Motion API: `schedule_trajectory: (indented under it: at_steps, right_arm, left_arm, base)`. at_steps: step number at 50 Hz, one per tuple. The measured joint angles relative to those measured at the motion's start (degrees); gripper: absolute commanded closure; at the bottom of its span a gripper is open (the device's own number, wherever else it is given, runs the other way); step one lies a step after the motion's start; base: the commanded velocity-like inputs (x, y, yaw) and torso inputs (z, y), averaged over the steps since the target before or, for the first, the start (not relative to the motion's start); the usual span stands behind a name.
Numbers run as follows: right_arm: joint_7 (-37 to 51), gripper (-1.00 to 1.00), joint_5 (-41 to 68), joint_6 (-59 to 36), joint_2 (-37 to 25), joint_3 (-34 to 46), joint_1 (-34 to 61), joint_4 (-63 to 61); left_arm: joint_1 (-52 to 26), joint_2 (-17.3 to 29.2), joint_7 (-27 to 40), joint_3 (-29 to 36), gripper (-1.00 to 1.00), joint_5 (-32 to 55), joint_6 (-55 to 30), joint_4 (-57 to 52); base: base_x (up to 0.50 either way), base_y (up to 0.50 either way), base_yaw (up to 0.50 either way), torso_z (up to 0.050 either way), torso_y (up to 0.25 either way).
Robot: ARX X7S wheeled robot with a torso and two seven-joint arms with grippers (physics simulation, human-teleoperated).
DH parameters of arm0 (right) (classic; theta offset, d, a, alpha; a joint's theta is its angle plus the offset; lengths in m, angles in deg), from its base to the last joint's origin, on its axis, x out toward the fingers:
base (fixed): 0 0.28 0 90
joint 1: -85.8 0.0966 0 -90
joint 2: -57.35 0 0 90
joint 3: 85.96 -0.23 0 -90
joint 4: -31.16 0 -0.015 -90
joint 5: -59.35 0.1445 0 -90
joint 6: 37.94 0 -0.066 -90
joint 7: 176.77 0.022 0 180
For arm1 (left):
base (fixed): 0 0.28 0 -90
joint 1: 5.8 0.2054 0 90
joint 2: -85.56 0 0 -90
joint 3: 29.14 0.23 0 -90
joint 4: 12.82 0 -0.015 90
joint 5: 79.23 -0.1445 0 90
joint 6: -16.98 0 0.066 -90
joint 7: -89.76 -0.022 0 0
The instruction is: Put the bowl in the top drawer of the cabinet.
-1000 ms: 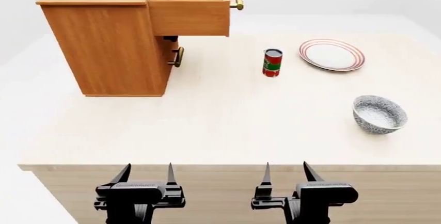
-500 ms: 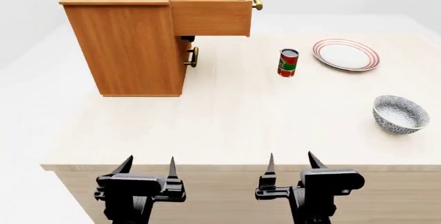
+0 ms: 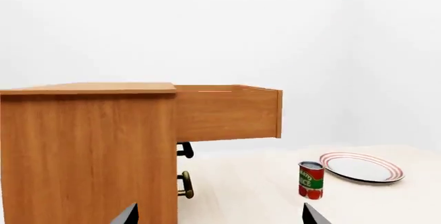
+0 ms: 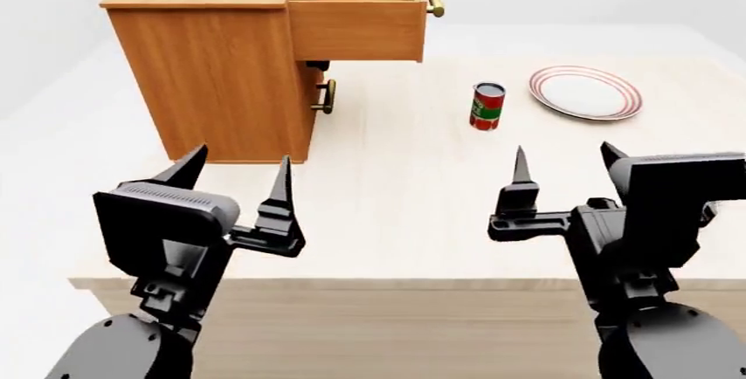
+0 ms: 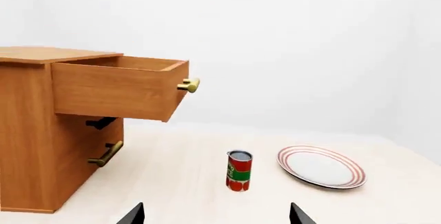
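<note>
Both grippers, left gripper (image 4: 239, 189) and right gripper (image 4: 565, 178), spread wide and empty at frame bottom. Top drawer (image 4: 355, 25) stands open upper centre. Bowl is hidden (likely behind the right arm), so a blind reach risks knocking it or the can (image 4: 486, 106).

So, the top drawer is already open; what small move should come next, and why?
Probably swing the open, empty right gripper outward to find the bowl: the top drawer stands open, yet no view shows the bowl.

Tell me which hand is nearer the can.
Right. The right hand sits in front of the can and slightly to its right, while the left hand is farther off, well to its left, in front of the cabinet.
</note>
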Motion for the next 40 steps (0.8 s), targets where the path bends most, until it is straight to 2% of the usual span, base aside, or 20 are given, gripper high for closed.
schedule_trajectory:
  at_steps: [6, 18, 40]
  right_arm:
    - [0.04, -1.0, 1.4, -5.44, -1.5, 0.8, 7.81, -0.26]
    - [-1.55, -1.0, 2.81, -9.59, -4.13, 4.33, 20.7, 4.61]
    - [-4.26, -1.0, 4.92, -14.17, -7.96, 6.04, 34.58, 8.33]
  left_arm:
    - [-6.11, 1.79, -0.39, -1.0, -1.0, 2.18, -4.2, -1.34]
    - [-17.59, 4.39, -1.07, -4.13, -1.0, 7.41, -11.64, -1.38]
    - [-32.51, 8.15, -1.51, -5.06, -1.0, 11.79, -19.92, -0.47]
  base:
    - [0.1, 0.0, 0.0, 0.0, 0.0]
    - [0.21, 0.0, 0.0, 0.0, 0.0]
    - [0.28, 0.0, 0.0, 0.0, 0.0]
